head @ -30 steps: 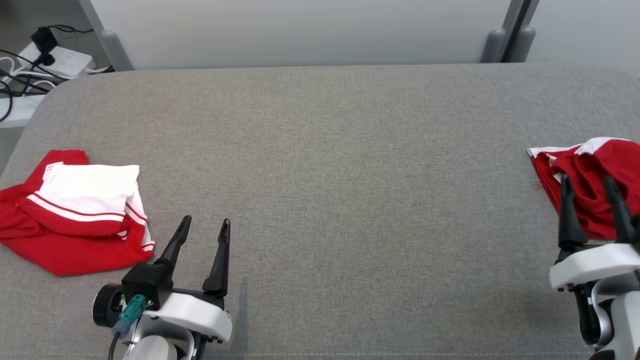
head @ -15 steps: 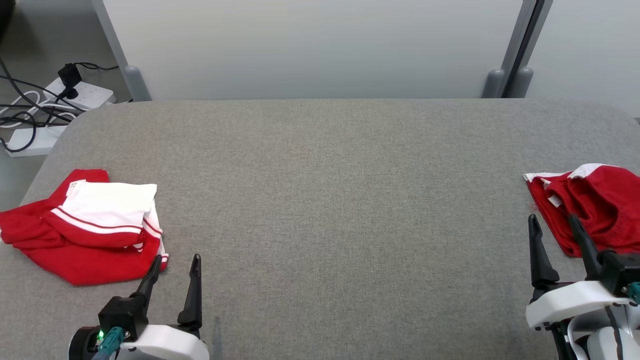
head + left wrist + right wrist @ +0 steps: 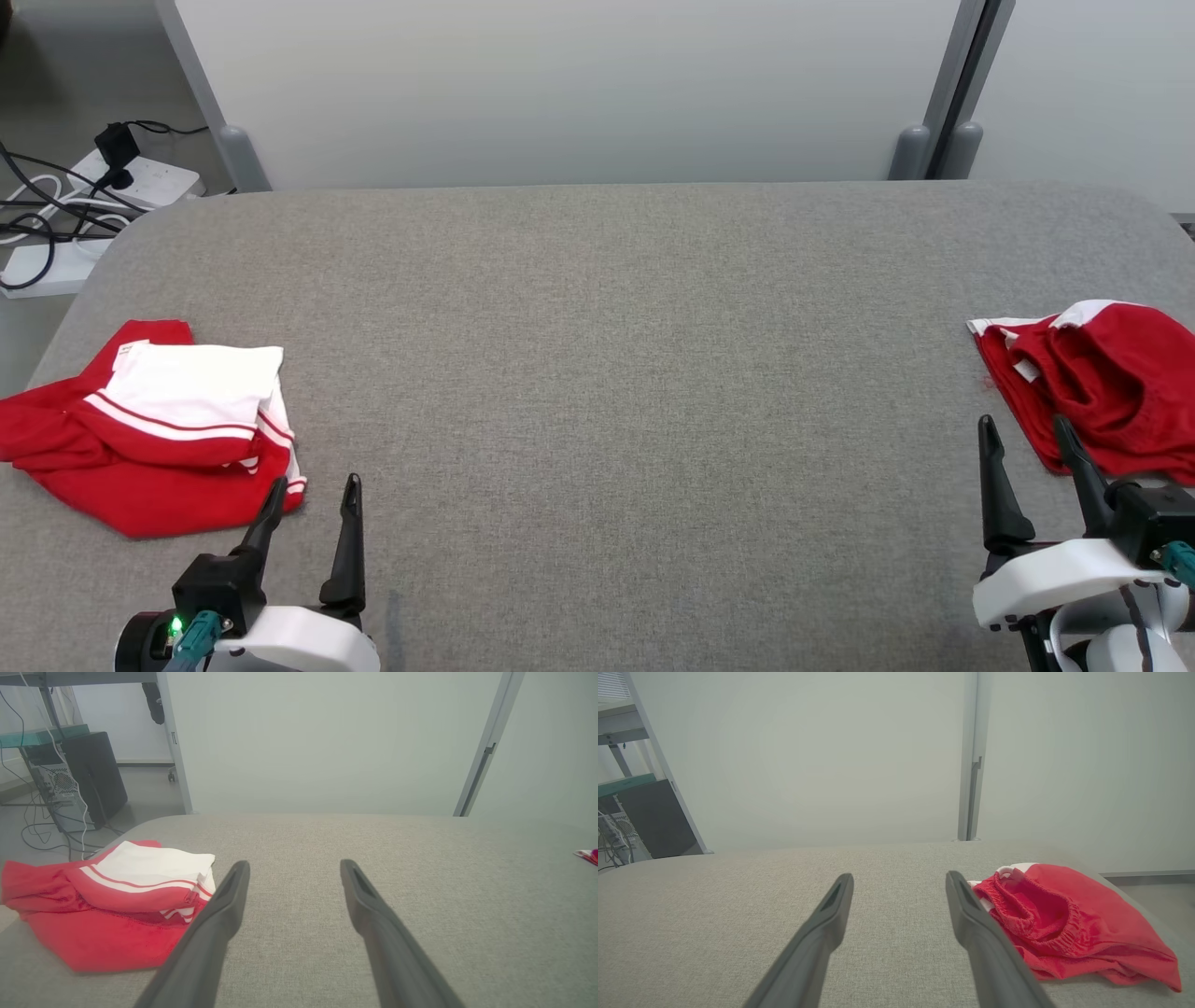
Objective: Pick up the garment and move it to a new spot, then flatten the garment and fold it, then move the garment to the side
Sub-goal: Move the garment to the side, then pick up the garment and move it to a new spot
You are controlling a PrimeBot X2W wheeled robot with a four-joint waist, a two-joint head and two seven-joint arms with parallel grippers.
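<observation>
A crumpled red garment (image 3: 1092, 387) with a white trim lies at the right edge of the grey fabric table (image 3: 597, 373). My right gripper (image 3: 1022, 422) is open and empty, its fingertips just off the garment's near-left corner; in the right wrist view the garment (image 3: 1059, 919) lies right of the open right gripper (image 3: 900, 876). Near the table's left edge rests a folded red and white garment (image 3: 149, 425). The left gripper (image 3: 315, 481) is open and empty beside its near-right corner. The left wrist view has that garment (image 3: 117, 900) left of the open left gripper (image 3: 294, 863).
Pale partition panels (image 3: 560, 84) stand behind the table's far edge. A power strip with cables (image 3: 84, 187) lies on the floor beyond the far-left corner. A dark computer tower (image 3: 88, 779) stands on the floor there. The table's corners are rounded.
The camera has tilted, so the whole scene sits lower. Both grippers have drawn back toward me, and the right one has come off the crumpled red garment. Both stay open.
</observation>
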